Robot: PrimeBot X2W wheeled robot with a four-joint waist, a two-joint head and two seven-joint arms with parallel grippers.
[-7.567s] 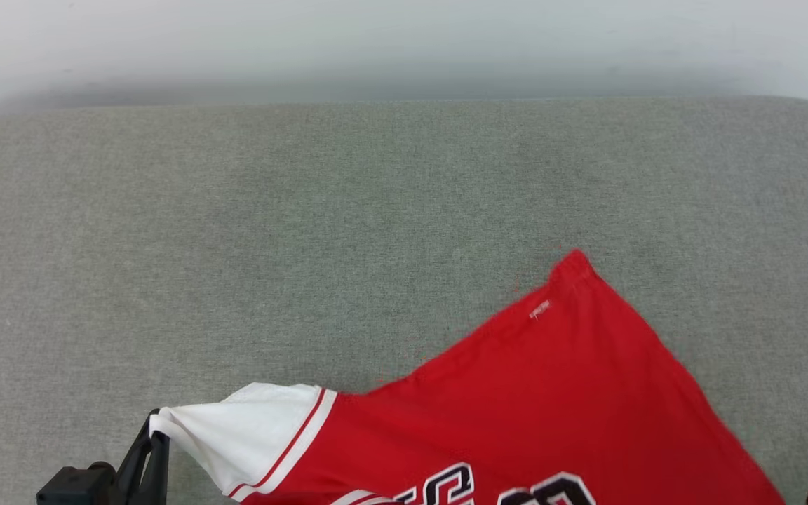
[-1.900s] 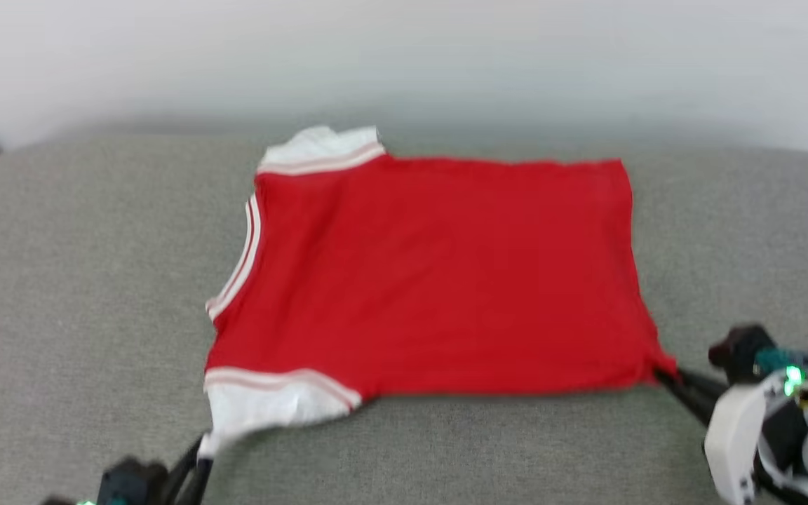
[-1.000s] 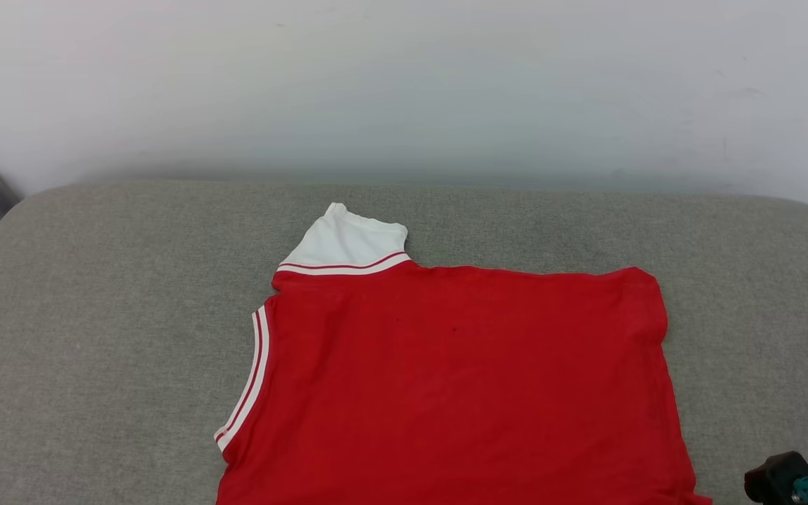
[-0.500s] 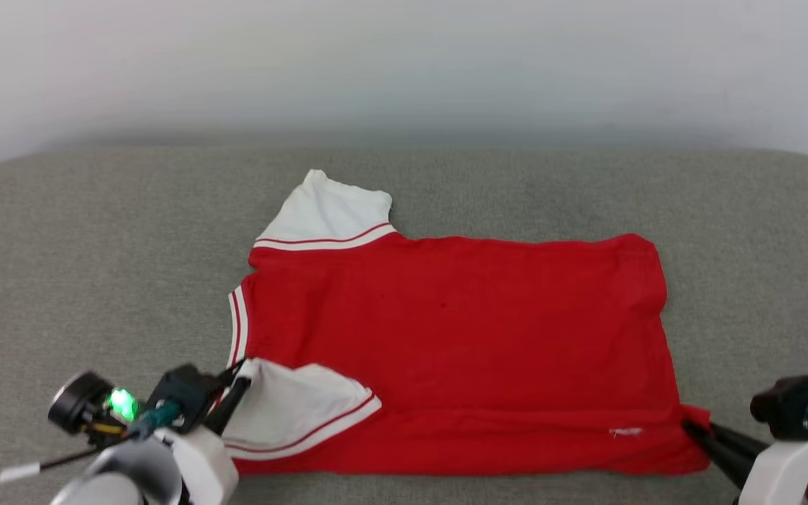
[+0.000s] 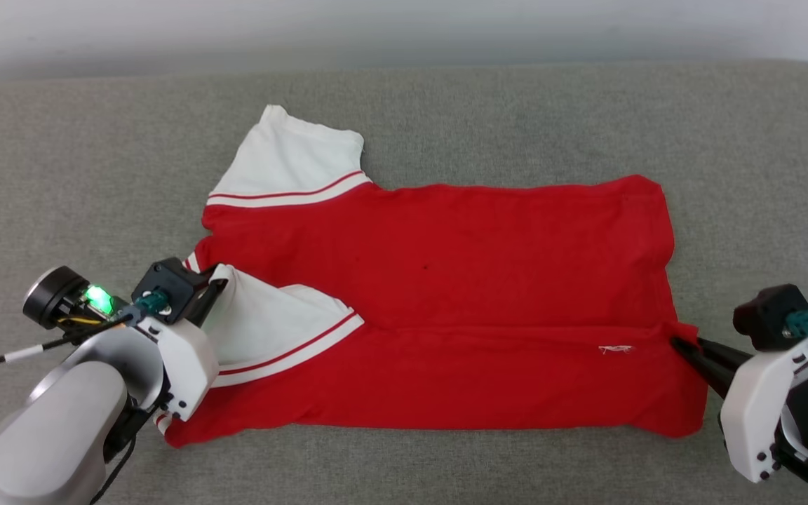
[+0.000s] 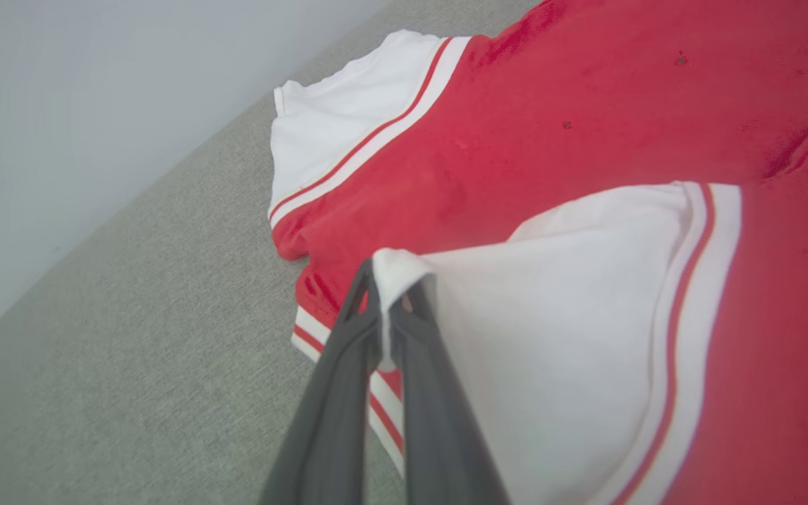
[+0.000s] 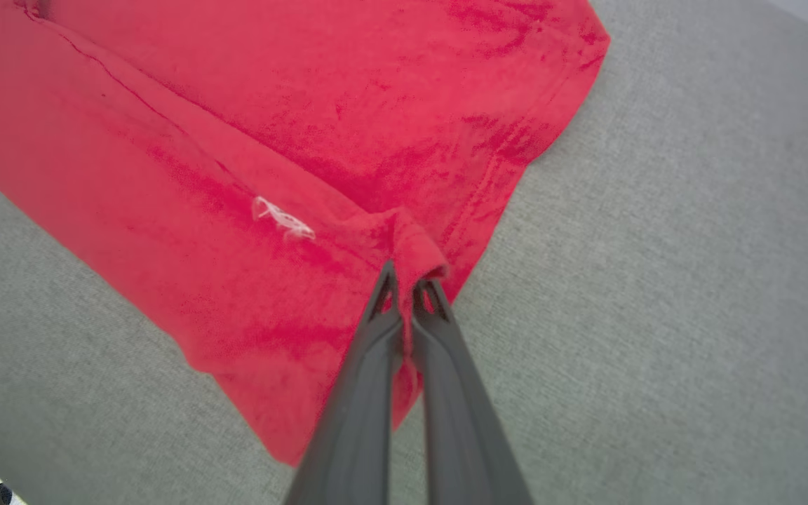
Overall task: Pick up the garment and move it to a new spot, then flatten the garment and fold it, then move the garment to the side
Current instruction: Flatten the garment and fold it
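Shows the red jersey T-shirt (image 5: pixel 446 280) spread across the middle of a grey fabric surface (image 5: pixel 81 154) in the head view, plain red side up, neck end toward 9 o'clock and hem toward 3 o'clock. Places the far white sleeve (image 5: pixel 292 158) flat at 11 o'clock, its red-striped band meeting the red body. Places the near white sleeve (image 5: pixel 271 330) at 8 o'clock, turned inward to lie over the red body, with a straight fold line (image 5: pixel 516 327) running from its band toward 3 o'clock. Locates the left gripper (image 5: pixel 216 275) at 8 o'clock, fingers drawn narrow and pinching the tip of the near white sleeve. Confirms this in the left wrist view, where the left gripper (image 6: pixel 390 273) nips a white corner between its dark fingers (image 6: pixel 334 393), with the red jersey T-shirt (image 6: pixel 586 105) extending toward 1 o'clock and a pale wall (image 6: pixel 60 105) at 10 o'clock. Locates the right gripper (image 5: pixel 675 341) at 4 o'clock in the head view, fingers pressed together on the hem edge at the end of the fold line. Confirms this in the right wrist view, where the right gripper (image 7: pixel 407 280) holds a small bunched red fold, with the red jersey T-shirt (image 7: pixel 236 105) spreading toward 11 o'clock and a small white stitched mark (image 7: pixel 281 219) near the grip at 10 o'clock.
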